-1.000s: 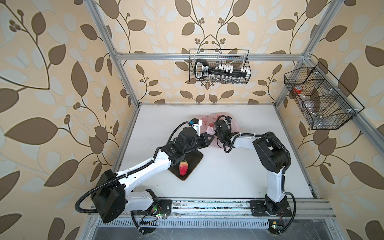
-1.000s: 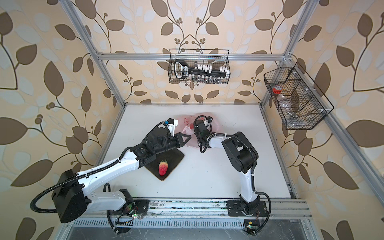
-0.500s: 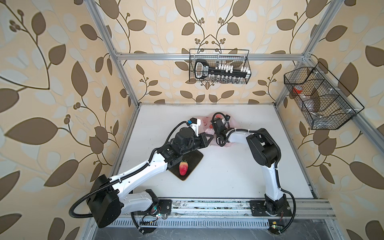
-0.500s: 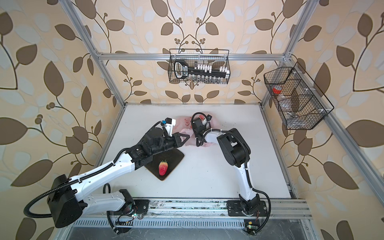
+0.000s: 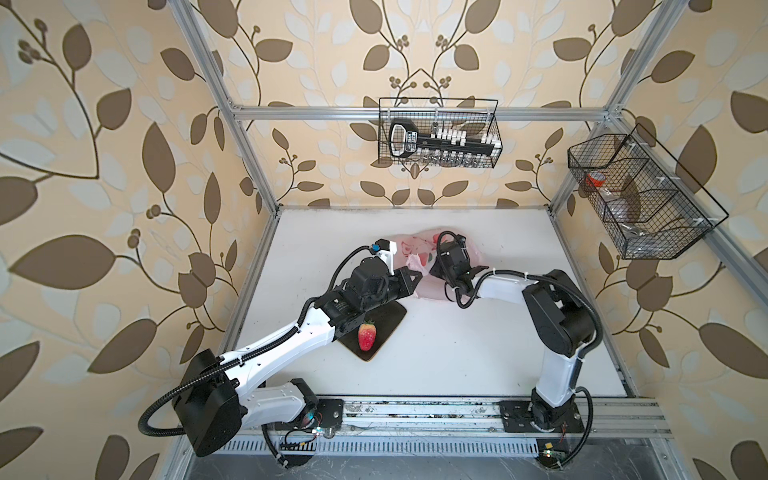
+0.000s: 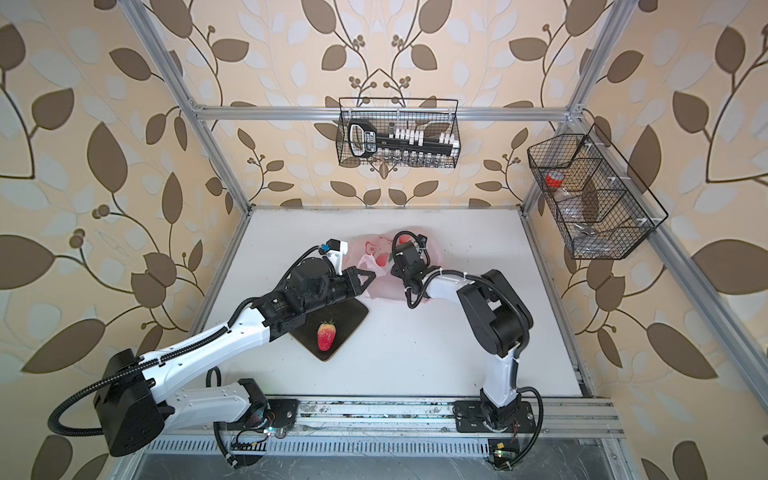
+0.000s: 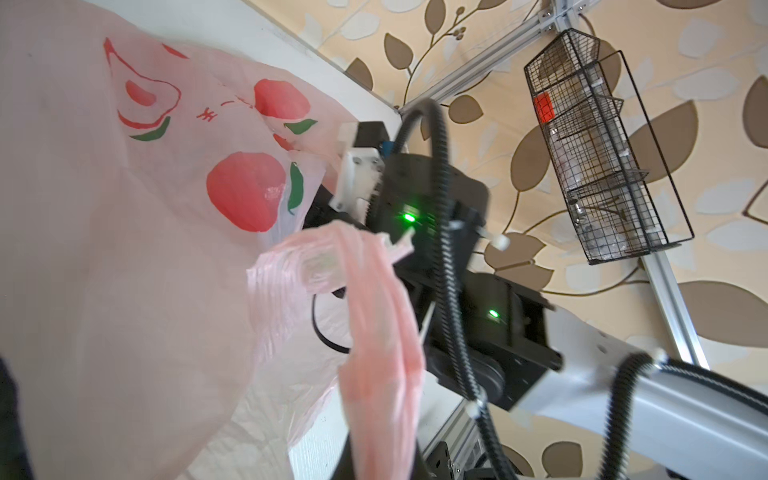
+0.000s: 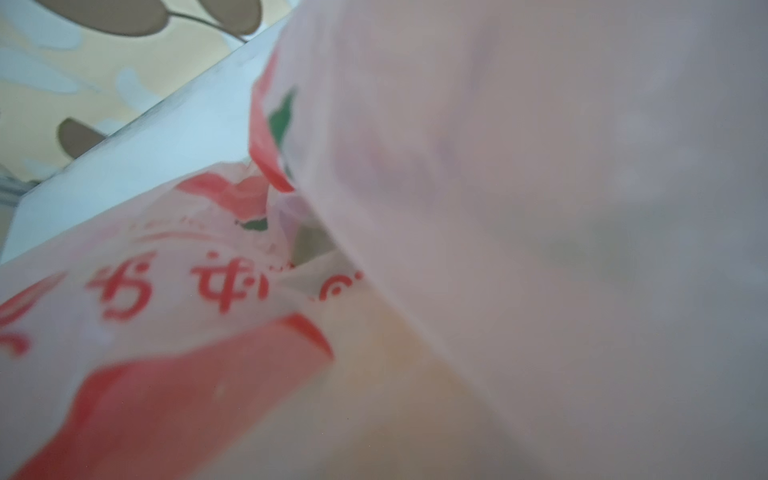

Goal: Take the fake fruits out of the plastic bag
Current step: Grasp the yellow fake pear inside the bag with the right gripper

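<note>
From where I stand, the plastic bag [image 5: 409, 248] lies crumpled toward the far middle of the tabletop [image 5: 457, 353]. One strawberry [image 5: 367, 336] is out of it, lying on the dark mat [image 5: 390, 320] nearer and to the left. The left pincer [image 5: 413, 277] is pressed together on a bunched loop handle [image 7: 374, 311] at the bag's near-left edge and holds it up off the tabletop. The right pincer [image 5: 436, 266] reaches into the bag from the right. Its fingers are buried in the film, so I cannot tell whether they are spread or closed on anything. The step in hand looks like fishing for the next fruit. To do it well, I would hold the handle high and taut so the mouth gapes. The right pincer should close only on something solid, never on a fold of film. It should then draw the fruit out through the mouth without dragging the bag along. No fruit inside shows plainly. The right wrist view is all blurred pink film, and the red shapes there, like the printed peaches [image 7: 245, 191], are flat pictures. A pale yellowish patch close to that lens may be a fruit or only plastic. How many fruits remain, I cannot say.
</note>
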### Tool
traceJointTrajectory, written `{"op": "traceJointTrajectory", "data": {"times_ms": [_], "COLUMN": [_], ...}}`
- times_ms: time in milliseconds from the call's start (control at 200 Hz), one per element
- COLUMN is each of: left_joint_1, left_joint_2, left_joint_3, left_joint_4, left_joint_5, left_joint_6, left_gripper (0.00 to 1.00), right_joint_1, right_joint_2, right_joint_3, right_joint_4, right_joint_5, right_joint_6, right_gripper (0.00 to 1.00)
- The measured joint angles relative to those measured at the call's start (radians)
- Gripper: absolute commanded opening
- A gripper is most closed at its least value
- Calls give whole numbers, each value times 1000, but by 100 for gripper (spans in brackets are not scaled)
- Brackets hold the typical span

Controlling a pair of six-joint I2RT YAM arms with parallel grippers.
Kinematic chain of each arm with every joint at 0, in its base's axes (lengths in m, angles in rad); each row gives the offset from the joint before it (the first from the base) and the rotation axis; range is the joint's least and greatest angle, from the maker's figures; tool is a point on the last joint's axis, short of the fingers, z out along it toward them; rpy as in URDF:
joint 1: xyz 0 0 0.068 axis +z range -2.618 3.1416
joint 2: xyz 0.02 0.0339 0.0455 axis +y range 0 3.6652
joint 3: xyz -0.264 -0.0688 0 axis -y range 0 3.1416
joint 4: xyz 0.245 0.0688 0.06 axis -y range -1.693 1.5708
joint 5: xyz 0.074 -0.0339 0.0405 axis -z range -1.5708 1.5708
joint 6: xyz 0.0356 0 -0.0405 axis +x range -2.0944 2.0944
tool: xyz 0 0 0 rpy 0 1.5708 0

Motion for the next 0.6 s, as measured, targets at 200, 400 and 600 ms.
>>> {"op": "traceJointTrajectory", "data": {"times_ms": [200,400,600], "left_joint_1": [1,39,90], "left_joint_2": [8,59,109], "left_joint_3": [-2,-2,-2], "left_joint_4": [-7,-11,0], "left_joint_5": [-63,-74,-47], "left_joint_6": [-23,-40,-53], "left_gripper": [0,0,0], "right_joint_1": [23,24,24], "right_joint_2": [-249,-484,-608], "right_joint_3": [-201,-316,-345], "right_joint_4": [23,-3,-40], "right_joint_5": [-191,-324,-439], "right_joint_6": [-95,-172,-229], "right_gripper": [34,34,37]}}
